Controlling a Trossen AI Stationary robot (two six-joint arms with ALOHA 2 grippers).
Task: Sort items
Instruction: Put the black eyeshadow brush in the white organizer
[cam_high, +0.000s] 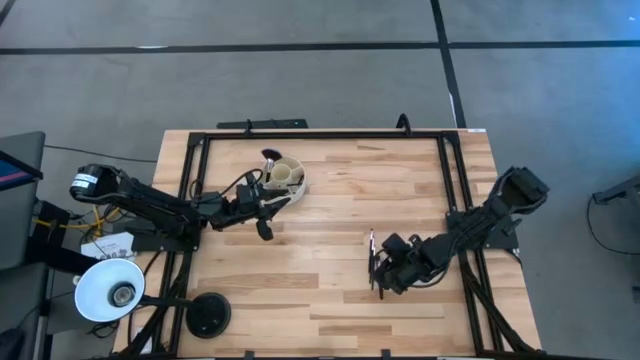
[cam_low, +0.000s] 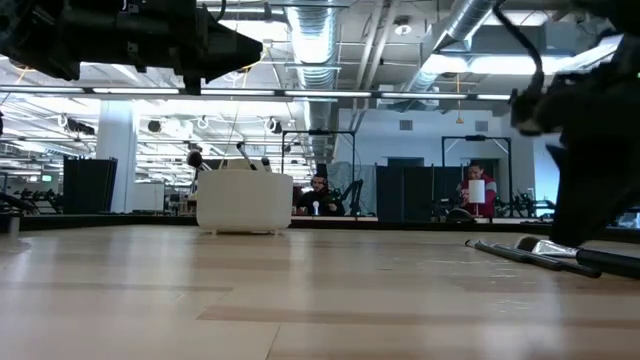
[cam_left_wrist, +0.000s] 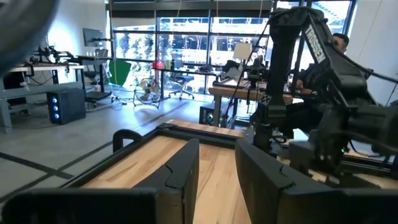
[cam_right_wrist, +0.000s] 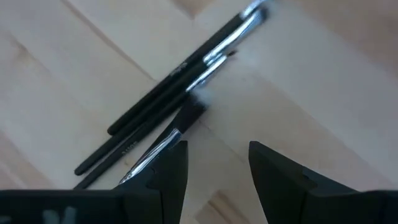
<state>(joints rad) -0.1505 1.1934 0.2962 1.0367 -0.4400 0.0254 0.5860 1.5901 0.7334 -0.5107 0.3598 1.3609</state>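
The right wrist view alone shows that the brushes (cam_right_wrist: 180, 87) on the bench (cam_high: 330, 290) are 4 dark-handled ones lying side by side, roughly parallel, with the right claw (cam_right_wrist: 214, 165) narrowly open and empty just over them. In the high view they are only a dark sliver (cam_high: 372, 262) running a short way from far to near beside that claw (cam_high: 385, 272). The left claw (cam_high: 265, 228), narrowly open and empty, hangs just beside the cream cup (cam_high: 287, 177), which holds more brushes.
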